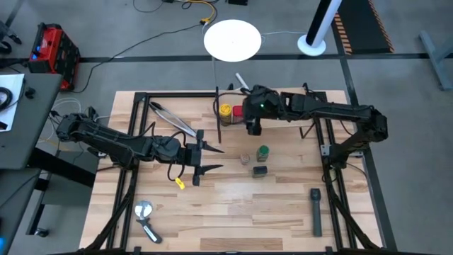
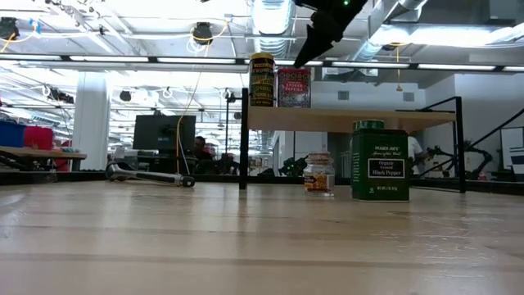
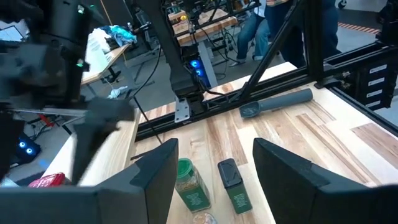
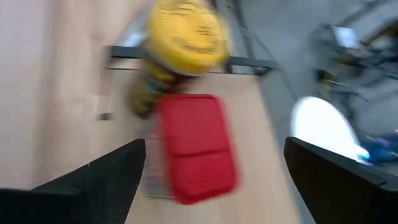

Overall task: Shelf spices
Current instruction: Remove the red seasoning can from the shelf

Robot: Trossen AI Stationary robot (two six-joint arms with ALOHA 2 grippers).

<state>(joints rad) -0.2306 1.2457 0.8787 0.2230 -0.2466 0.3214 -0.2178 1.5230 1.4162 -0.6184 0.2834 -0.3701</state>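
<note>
Steel tongs [image 1: 173, 120] beside shelf [image 1: 283, 113] | black bar [image 1: 316, 211] apart, possibly a tool

Spices, my count: five
On shelf [image 2: 344, 120]: two, yellow jar [image 1: 225, 112] and red tin [image 1: 238, 112]
On tabletop [image 1: 233, 205]: three, green-lidded jar [image 1: 262, 153], dark tin [image 1: 260, 171], small clear jar [image 1: 245, 159]
Tongs [image 1: 173, 120]: one, far left
Black bar tool [image 1: 316, 211]: one, near right
Arms I run: two

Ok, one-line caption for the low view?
Yellow jar and red tin on the shelf; three spices wait below.
</note>
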